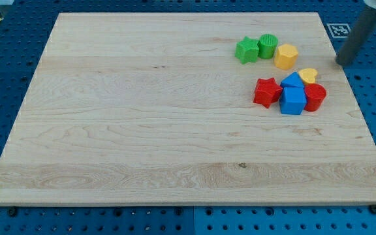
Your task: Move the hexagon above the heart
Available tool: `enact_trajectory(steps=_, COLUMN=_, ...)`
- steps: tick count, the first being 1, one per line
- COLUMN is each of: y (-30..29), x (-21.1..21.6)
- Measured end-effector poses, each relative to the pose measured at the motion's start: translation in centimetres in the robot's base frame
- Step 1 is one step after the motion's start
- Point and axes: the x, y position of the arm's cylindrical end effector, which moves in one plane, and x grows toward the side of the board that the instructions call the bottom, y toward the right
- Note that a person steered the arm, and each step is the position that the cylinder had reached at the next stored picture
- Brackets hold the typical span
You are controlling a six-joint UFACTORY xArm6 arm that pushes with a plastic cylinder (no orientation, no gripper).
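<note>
The yellow hexagon (286,56) lies near the view's top right of the wooden board (142,117). The yellow heart (309,75) lies just below and to the right of it, touching a cluster of blocks. My tip (339,64) is at the board's right edge, to the right of the hexagon and up-right of the heart, touching no block.
A green star (246,50) and a green cylinder (267,46) sit left of the hexagon. Below the heart are a red star (266,92), a blue block (293,96) and a red cylinder (315,97), packed together. A blue pegboard (371,215) surrounds the board.
</note>
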Motion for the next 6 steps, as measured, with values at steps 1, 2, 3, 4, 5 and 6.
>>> enact_trajectory(steps=1, y=-4.9, x=-2.6)
enact_trajectory(steps=2, y=-10.6, x=-2.7)
enact_trajectory(steps=3, y=-13.1, x=-2.8)
enact_trajectory(steps=4, y=-11.3, x=-2.2)
enact_trajectory(steps=5, y=-6.9, x=-1.4)
enact_trajectory(steps=6, y=-4.9, x=-0.5)
